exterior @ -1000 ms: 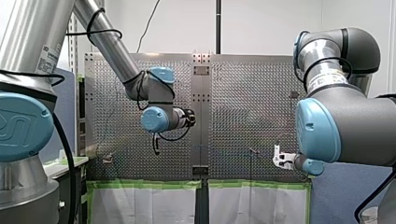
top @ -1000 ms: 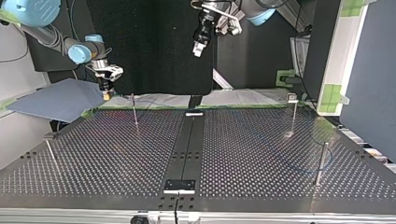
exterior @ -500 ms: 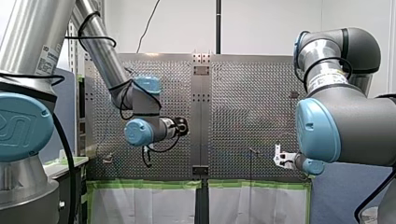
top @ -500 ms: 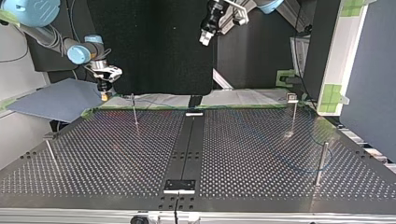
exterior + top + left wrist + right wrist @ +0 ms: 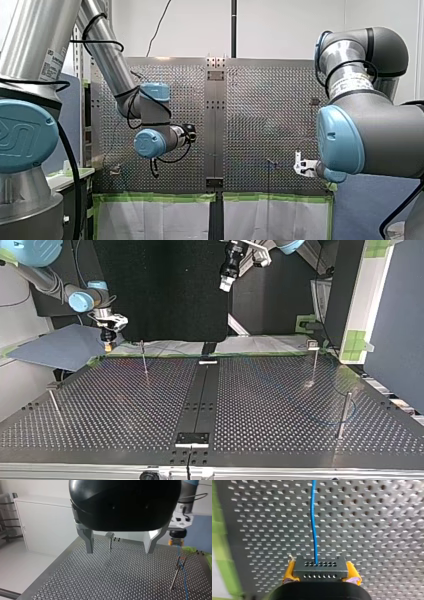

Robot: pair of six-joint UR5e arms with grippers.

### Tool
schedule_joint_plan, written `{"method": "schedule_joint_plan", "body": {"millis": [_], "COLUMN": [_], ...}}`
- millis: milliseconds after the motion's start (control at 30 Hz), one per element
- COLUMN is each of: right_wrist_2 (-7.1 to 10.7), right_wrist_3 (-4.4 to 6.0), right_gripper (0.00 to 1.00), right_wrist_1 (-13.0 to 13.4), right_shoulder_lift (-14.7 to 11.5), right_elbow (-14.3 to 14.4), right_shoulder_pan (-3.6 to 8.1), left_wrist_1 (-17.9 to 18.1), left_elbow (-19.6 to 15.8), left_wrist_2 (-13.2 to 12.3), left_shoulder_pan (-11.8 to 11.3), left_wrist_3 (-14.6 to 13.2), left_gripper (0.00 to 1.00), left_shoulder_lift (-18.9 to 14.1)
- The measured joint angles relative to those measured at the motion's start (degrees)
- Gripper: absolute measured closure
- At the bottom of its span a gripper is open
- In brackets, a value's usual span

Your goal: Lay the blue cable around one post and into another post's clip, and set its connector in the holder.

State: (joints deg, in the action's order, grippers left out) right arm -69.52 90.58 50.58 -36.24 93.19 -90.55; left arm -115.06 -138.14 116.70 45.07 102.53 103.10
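Note:
In the right wrist view my right gripper is shut on the dark grey connector, yellow pads on both its sides. The blue cable runs from it ahead over the perforated table. In the top view that gripper hangs at the table's far left corner, beside a thin post. The cable curves faintly around a plain post at the right. My left gripper is open and holds nothing, high above the table. Ahead of it stands a clip post.
Another clip post stands at the top view's far right, and one more at its near left. A small bracket sits on the dark middle strip near the front edge. A grey-blue panel lies beyond the table's left corner.
My left arm swung to the front view's left and its gripper rose towards the top view's upper edge. My right gripper shifted slightly left and lower in the top view, still holding the connector.

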Motion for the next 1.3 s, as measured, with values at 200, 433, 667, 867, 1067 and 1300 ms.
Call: {"method": "schedule_joint_plan", "body": {"millis": [200, 433, 667, 867, 1067, 1300], "right_wrist_2": [-0.02, 0.15, -0.34, -1.9, -2.12, -2.19], "right_wrist_3": [-0.04, 0.15, 0.3, 0.18, 0.35, 0.27], "right_gripper": [0.99, 0.99, 0.99, 0.99, 0.99, 0.99], "right_wrist_1": [-3.34, -6.77, -8.57, -10.12, -12.29, -13.78], "right_shoulder_lift": [-3.52, -7.24, -11.15, -14.66, -17.97, -21.64], "right_elbow": [-0.92, -1.09, -1.26, -1.65, -1.82, -1.92], "right_shoulder_pan": [-0.27, -0.96, -2.29, -3.43, -4.24, -4.82], "left_wrist_1": [-0.09, -0.13, -0.4, -0.9, -0.89, -0.9], "left_elbow": [0.0, 0.0, 0.0, -0.02, -0.02, -0.01], "left_wrist_2": [0.1, 0.05, -0.26, -0.29, -0.3, -0.3], "left_shoulder_pan": [-0.02, -0.02, -0.01, -0.02, -0.01, -0.01], "left_wrist_3": [-0.05, -0.05, -0.05, -0.05, -0.05, -0.05], "left_gripper": [0.0, 0.0, 0.0, 0.0, 0.0, 0.0], "left_shoulder_lift": [0.0, -0.01, 0.01, 0.01, 0.02, 0.02]}}
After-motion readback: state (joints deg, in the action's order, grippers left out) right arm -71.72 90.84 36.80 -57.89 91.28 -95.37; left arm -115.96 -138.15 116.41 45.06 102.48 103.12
